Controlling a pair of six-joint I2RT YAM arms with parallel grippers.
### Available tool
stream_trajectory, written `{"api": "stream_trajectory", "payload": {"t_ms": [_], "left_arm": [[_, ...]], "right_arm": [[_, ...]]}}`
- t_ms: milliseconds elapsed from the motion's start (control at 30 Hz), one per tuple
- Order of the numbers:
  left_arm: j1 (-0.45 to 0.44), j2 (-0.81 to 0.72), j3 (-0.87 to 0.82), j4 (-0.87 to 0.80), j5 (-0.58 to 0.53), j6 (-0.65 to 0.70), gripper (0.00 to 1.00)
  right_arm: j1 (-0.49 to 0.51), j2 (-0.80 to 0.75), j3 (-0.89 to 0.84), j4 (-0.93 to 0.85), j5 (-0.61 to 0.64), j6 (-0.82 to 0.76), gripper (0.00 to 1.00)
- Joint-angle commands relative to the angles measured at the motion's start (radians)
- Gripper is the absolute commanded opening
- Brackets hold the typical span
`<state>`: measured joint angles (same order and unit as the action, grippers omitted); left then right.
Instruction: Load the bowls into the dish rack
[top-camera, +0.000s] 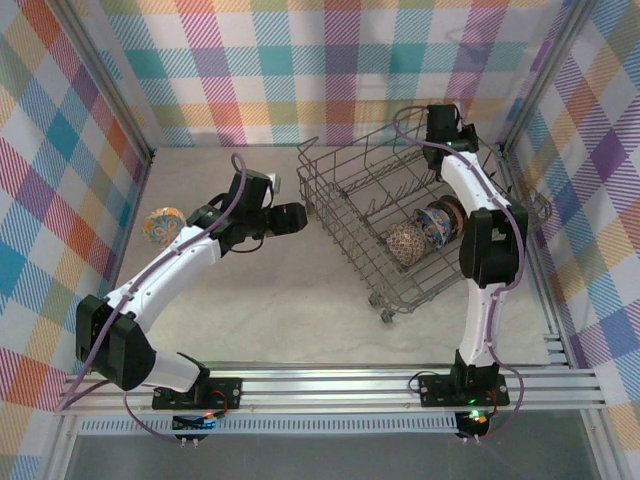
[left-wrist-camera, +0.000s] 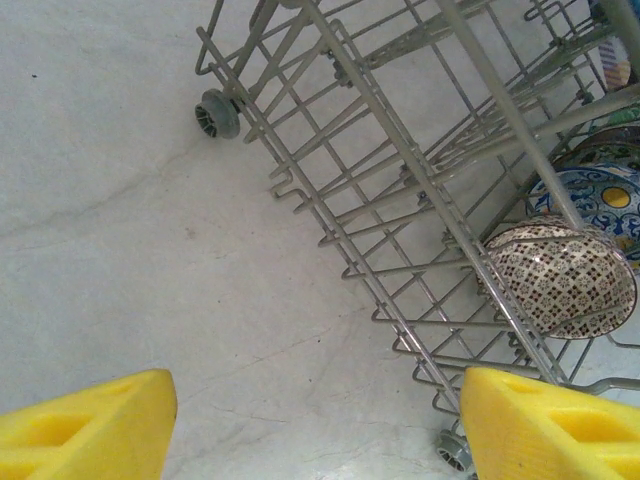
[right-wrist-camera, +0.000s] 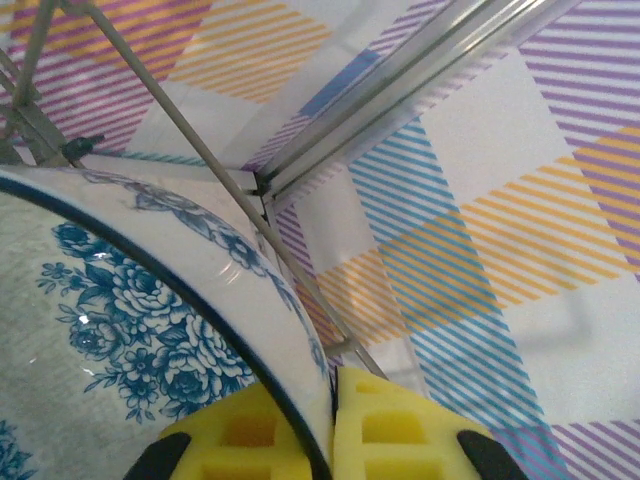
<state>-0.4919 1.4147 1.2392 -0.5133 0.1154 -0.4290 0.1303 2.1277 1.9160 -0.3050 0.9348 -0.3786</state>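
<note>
Glossy glaze on your blue-floral bowl, highlights catching its smooth surface; the lattice bowl shines too. Your dish rack is dull grey metal wire, the table matt, faintly grainy.

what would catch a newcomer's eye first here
The grey wire dish rack stands on the right of the table, with a lattice bowl and a blue-patterned bowl already inside. At its far corner the right end effector pinches the rim of a blue-flowered bowl. One orange-teal bowl sits alone at the far left.
</note>
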Motion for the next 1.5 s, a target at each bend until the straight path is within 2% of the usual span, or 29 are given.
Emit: {"api": "stream_trajectory", "payload": {"t_ms": [0,300,500,967,1400,1467], "left_arm": [[0.009,-0.009,0.004,0.022,0.018,0.013,0.75],[0.009,-0.015,-0.003,0.028,0.029,-0.003,0.75],[0.01,-0.007,0.008,0.027,0.04,-0.013,0.75],[0.008,-0.005,-0.009,0.04,0.043,-0.03,0.75],[0.008,-0.015,-0.026,0.045,0.046,-0.03,0.75],[0.007,-0.02,-0.029,0.045,0.044,-0.031,0.75]], "right_arm": [[0.002,0.017,0.055,0.102,0.034,-0.052,0.0],[0.0,0.047,0.061,0.132,0.041,-0.098,0.0],[0.0,0.064,0.032,0.217,0.056,-0.168,0.0],[0.004,0.105,0.045,0.241,0.061,-0.2,0.0],[0.048,0.13,0.027,0.266,0.058,-0.246,0.0],[0.057,0.136,0.032,0.27,0.058,-0.258,0.05]]}}
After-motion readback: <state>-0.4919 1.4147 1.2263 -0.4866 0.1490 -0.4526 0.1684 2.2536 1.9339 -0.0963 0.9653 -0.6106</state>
